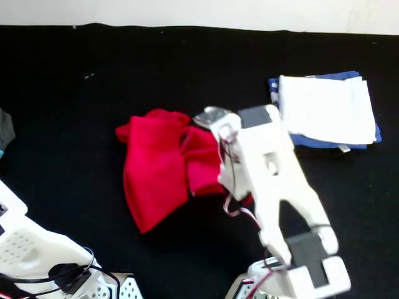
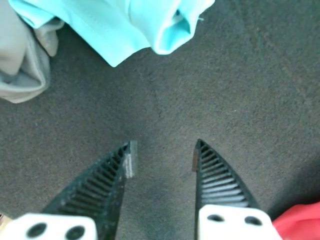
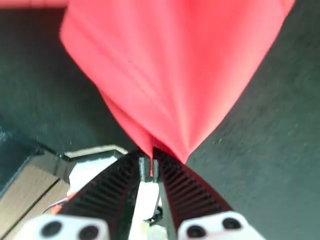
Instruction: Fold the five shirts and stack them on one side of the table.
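A crumpled red shirt [image 1: 156, 168] lies in the middle of the black table [image 1: 75, 93]. My right gripper [image 3: 151, 167] is shut on a bunched edge of the red shirt [image 3: 175, 65], and the cloth fans out from the pinch. The white right arm [image 1: 268, 168] stretches from the front edge over the shirt's right side. My left gripper [image 2: 162, 150] is open over bare table, holding nothing. Beyond it lie a cyan shirt [image 2: 115, 25] and a grey shirt [image 2: 20, 60]. A corner of the red shirt [image 2: 300, 222] shows beside one finger.
At the back right a folded white shirt [image 1: 324, 109] rests on a folded blue shirt [image 1: 312, 142]. The left arm's base and cables [image 1: 37, 255] fill the front left corner. A bit of grey cloth [image 1: 5, 128] shows at the left edge.
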Robot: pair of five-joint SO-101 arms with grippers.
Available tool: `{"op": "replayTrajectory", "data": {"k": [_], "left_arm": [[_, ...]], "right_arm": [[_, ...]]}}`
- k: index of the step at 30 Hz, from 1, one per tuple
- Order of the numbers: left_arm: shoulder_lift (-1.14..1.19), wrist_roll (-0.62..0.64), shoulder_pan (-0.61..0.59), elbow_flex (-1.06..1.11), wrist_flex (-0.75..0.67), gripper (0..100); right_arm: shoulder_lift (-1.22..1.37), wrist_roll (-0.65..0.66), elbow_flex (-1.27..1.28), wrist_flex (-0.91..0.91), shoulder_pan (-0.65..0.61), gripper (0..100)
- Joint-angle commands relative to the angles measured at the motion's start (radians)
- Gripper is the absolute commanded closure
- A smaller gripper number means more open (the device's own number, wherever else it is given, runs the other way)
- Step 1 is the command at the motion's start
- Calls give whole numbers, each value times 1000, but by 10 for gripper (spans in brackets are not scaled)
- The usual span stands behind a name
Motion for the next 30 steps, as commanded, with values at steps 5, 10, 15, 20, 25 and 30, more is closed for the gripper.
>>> {"op": "replayTrajectory", "data": {"k": [5, 10, 15, 20, 25, 30], "left_arm": [[-5, -5, 53, -28, -2, 808], [-5, -5, 68, -28, -2, 808], [-5, -5, 64, -27, -2, 808], [-5, -5, 62, -27, -2, 808], [-5, -5, 62, -27, -2, 808], [-5, -5, 62, -30, -2, 808]], "right_arm": [[-194, 40, 163, 12, 13, 841], [-283, 35, 162, 7, 13, 797], [-344, 34, 168, -74, 13, 797], [-334, 14, 185, -196, 13, 797], [-202, -152, 288, -387, 15, 780], [-8, -176, 305, -450, 15, 710]]}}
